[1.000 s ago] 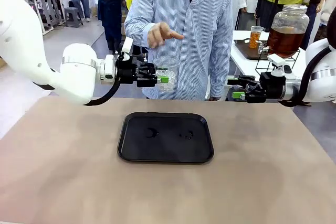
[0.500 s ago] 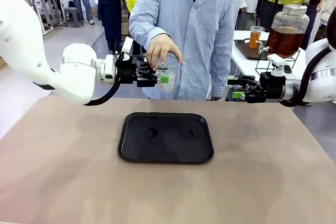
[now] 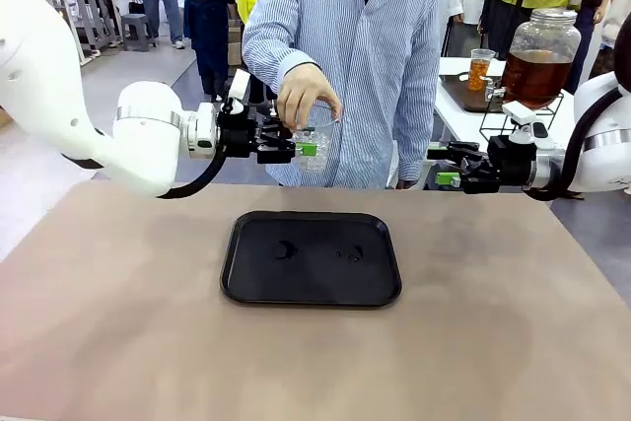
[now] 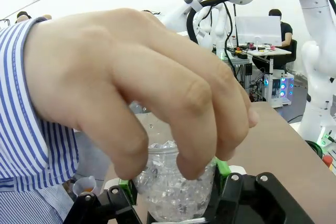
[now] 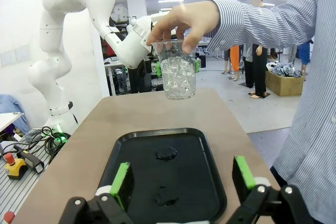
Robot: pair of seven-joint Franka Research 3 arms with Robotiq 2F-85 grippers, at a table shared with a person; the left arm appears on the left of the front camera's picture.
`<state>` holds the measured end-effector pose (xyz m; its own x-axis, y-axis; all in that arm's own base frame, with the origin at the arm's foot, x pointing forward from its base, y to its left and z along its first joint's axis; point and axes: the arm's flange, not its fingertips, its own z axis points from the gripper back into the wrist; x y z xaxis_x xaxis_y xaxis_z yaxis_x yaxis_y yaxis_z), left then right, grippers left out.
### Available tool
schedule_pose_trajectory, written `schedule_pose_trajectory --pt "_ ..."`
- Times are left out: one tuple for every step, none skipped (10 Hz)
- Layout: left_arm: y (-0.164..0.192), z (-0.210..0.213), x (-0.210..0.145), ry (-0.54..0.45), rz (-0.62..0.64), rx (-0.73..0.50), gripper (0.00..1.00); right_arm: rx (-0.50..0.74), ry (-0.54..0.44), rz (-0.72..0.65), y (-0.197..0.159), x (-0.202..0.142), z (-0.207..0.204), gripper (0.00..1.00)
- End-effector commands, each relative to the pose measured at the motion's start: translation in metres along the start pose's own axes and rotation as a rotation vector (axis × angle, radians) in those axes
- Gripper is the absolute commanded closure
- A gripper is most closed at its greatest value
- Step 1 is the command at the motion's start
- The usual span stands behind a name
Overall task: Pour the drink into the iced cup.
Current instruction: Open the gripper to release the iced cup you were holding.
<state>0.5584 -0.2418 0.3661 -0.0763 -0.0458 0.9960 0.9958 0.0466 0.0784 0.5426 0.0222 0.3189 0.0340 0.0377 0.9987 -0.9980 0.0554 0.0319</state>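
Iced clear plastic cup (image 3: 314, 141), held up over the black tray (image 3: 311, 258) in the closed left pincer (image 3: 304, 148), now has the person's hand (image 3: 306, 96) gripping its rim, lowered from pointing. Likely a handover. Right pincer (image 3: 441, 166) gapes, empty.

Person's hand (image 3: 304, 96) capping the iced cup (image 3: 314, 141) from above, left gripper (image 3: 308, 149) clamped round its sides, black tray (image 3: 311, 258) open below, right gripper (image 3: 441, 167) well apart.
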Motion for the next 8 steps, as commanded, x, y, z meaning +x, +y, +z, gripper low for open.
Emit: schedule_pose_trajectory --pt "-0.003 -0.0013 0.0017 -0.001 -0.015 -0.004 0.31 0.004 0.0 0.001 -0.0008 0.0028 -0.0001 0.0" --pt "-0.003 -0.0013 0.0017 -0.001 -0.015 -0.004 0.31 0.004 0.0 0.001 -0.0008 0.0028 -0.0001 0.0" --pt "-0.003 -0.0013 0.0017 -0.001 -0.015 -0.004 0.31 0.004 0.0 0.001 -0.0008 0.0028 -0.0001 0.0" --pt "-0.003 -0.0013 0.0017 -0.001 -0.015 -0.004 0.31 0.004 0.0 0.001 -0.0008 0.0028 -0.0001 0.0" --pt "-0.003 -0.0013 0.0017 -0.001 -0.015 -0.004 0.31 0.004 0.0 0.001 -0.0008 0.0028 -0.0001 0.0" --pt "-0.003 -0.0013 0.0017 -0.001 -0.015 -0.004 0.31 0.004 0.0 0.001 -0.0008 0.0028 -0.0001 0.0" --pt "-0.003 -0.0013 0.0017 -0.001 -0.015 -0.004 0.31 0.004 0.0 0.001 -0.0008 0.0028 -0.0001 0.0" --pt "-0.003 -0.0013 0.0017 -0.001 -0.015 -0.004 0.31 0.004 0.0 0.001 -0.0008 0.0028 -0.0001 0.0"
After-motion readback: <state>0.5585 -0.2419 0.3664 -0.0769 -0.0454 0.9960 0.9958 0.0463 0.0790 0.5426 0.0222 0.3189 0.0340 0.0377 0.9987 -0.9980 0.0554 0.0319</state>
